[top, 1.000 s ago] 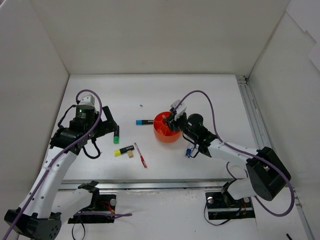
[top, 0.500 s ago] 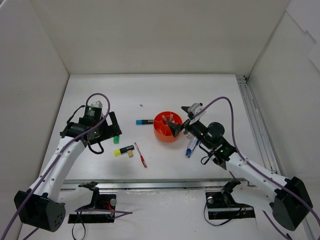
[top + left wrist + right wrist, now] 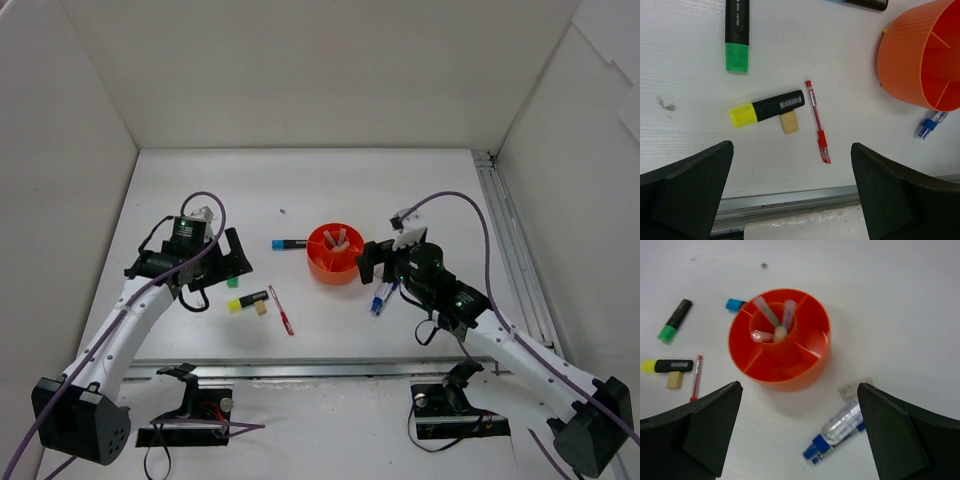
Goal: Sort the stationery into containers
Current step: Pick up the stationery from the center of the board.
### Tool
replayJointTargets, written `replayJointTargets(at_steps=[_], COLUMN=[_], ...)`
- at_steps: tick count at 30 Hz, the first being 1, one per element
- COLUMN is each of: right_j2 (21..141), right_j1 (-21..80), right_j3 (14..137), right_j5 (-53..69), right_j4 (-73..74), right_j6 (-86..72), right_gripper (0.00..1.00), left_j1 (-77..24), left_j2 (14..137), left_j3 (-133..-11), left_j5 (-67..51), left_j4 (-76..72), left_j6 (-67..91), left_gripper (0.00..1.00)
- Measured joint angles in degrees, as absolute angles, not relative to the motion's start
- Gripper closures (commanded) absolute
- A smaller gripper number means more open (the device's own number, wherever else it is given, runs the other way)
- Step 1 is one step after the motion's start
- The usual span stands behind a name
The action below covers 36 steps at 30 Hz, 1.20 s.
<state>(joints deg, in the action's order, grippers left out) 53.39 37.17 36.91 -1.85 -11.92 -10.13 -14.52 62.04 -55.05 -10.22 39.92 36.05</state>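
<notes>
The orange tub (image 3: 336, 253) (image 3: 810, 362) stands mid-table with three thin pens (image 3: 771, 320) leaning in its central ring. My right gripper (image 3: 372, 262) (image 3: 799, 385) hangs open just right of it, with nothing between its fingers. The blue-white marker (image 3: 382, 296) (image 3: 837, 432) and a small white eraser (image 3: 852, 388) lie below it. My left gripper (image 3: 232, 268) (image 3: 792, 145) is open and empty over the green-capped highlighter (image 3: 737, 32), the yellow-capped highlighter (image 3: 247, 300) (image 3: 767, 108), a tan eraser (image 3: 789, 122) and a red pen (image 3: 281, 310) (image 3: 817, 122). A blue-capped highlighter (image 3: 288, 243) (image 3: 734, 305) lies left of the tub.
White walls (image 3: 80, 120) close in the table on three sides. A metal rail (image 3: 300, 368) (image 3: 790, 197) runs along the near edge and another rail (image 3: 505, 240) along the right side. A small dark speck (image 3: 283, 211) sits behind the tub.
My right gripper has opened and pulled back from over the tub to its right side. My left gripper has shifted slightly right and toward the near edge.
</notes>
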Motion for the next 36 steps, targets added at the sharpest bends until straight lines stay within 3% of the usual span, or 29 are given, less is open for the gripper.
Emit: replayJointTargets(at_steps=[10, 13, 15, 20, 25, 32, 34, 36], right_j2=[46.35, 50.83, 55.79, 69.08, 77.91, 85.03, 86.19, 86.94], right_j1=[37.17, 37.15, 37.15, 36.60, 34.06, 30.92, 30.30, 29.76], right_j3=[34.48, 34.52, 34.98, 38.15, 41.95, 43.72, 43.72, 43.72], right_j5=[-20.53, -22.37, -23.07, -23.38, -22.96, -19.49, -18.15, -16.75], right_j4=[7.57, 9.26, 10.02, 10.94, 10.55, 8.71, 7.97, 6.83], right_j6=[-25.76, -30.26, -32.53, -36.67, -39.05, -39.88, -39.99, -40.18], right_gripper=[0.02, 0.04, 0.12, 0.12, 0.28, 0.34, 0.40, 0.52], left_j1=[-16.45, -16.45, -16.45, -16.51, -17.28, -17.63, -17.63, -17.63], left_j2=[62.39, 62.78, 62.92, 62.83, 62.52, 63.20, 63.33, 63.44], left_j3=[-53.76, -53.78, -53.78, -54.13, -54.15, -55.07, -55.09, -55.11], left_j5=[-10.55, -10.41, -10.39, -10.35, -10.48, -10.46, -10.46, -10.46], left_j4=[37.50, 37.47, 37.52, 37.80, 37.89, 38.22, 38.24, 38.24], left_j6=[35.35, 34.76, 34.46, 34.13, 34.02, 33.93, 33.85, 33.80], left_gripper=[0.00, 0.00, 0.00, 0.00, 0.00, 0.00, 0.00, 0.00])
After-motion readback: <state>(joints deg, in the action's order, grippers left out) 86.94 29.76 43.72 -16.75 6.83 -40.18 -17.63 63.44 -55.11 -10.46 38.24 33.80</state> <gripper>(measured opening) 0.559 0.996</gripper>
